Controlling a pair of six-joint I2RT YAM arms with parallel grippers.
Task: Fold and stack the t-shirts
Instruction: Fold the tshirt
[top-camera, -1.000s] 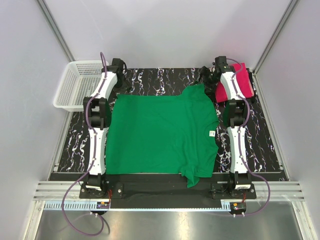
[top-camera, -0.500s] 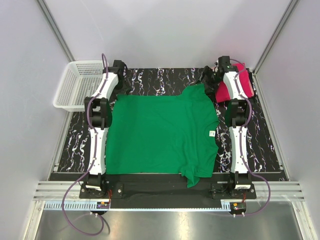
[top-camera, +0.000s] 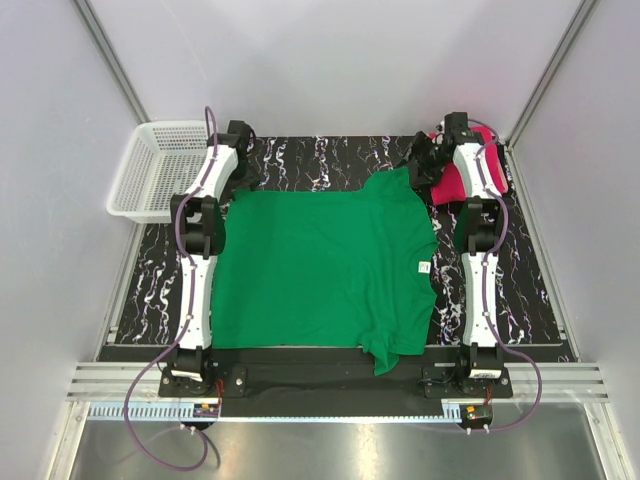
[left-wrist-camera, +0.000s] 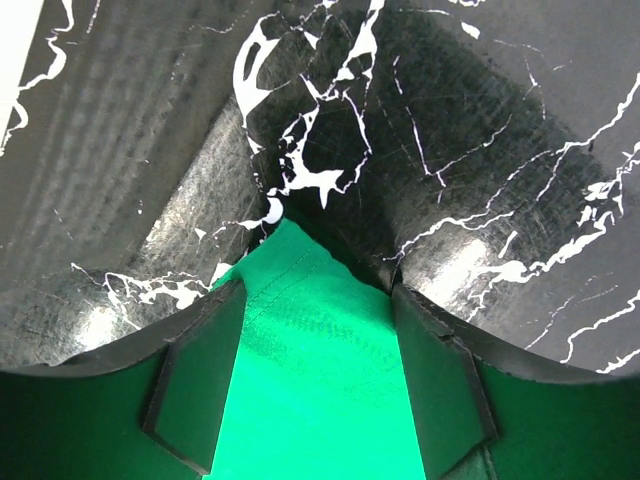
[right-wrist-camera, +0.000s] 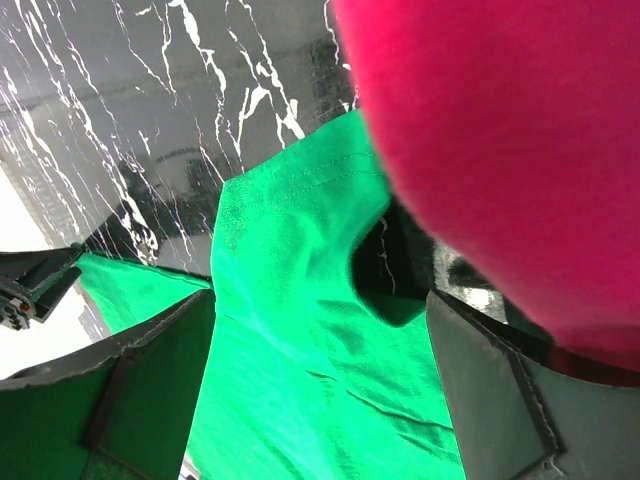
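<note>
A bright green t-shirt (top-camera: 325, 270) lies spread flat on the black marbled mat (top-camera: 330, 160), its small neck label (top-camera: 423, 267) at the right edge. My left gripper (top-camera: 243, 178) is low over the shirt's far left corner. In the left wrist view the green corner (left-wrist-camera: 315, 380) lies flat between the left gripper's (left-wrist-camera: 315, 300) parted fingers. A folded hot pink t-shirt (top-camera: 448, 185) sits at the back right. Right beside it, my right gripper (top-camera: 418, 165) stands open astride the green shirt's far right sleeve (right-wrist-camera: 290, 250), with the pink cloth (right-wrist-camera: 500, 130) close on the right.
A white mesh basket (top-camera: 125, 185) sits off the mat's back left corner. Grey walls close in on three sides. The green shirt's near right sleeve hangs over the mat's front edge by the right arm's base.
The right wrist has shifted a little to the right, toward the pink t-shirt. The left gripper's jaws have narrowed somewhat over the green corner. The shirts lie as before.
</note>
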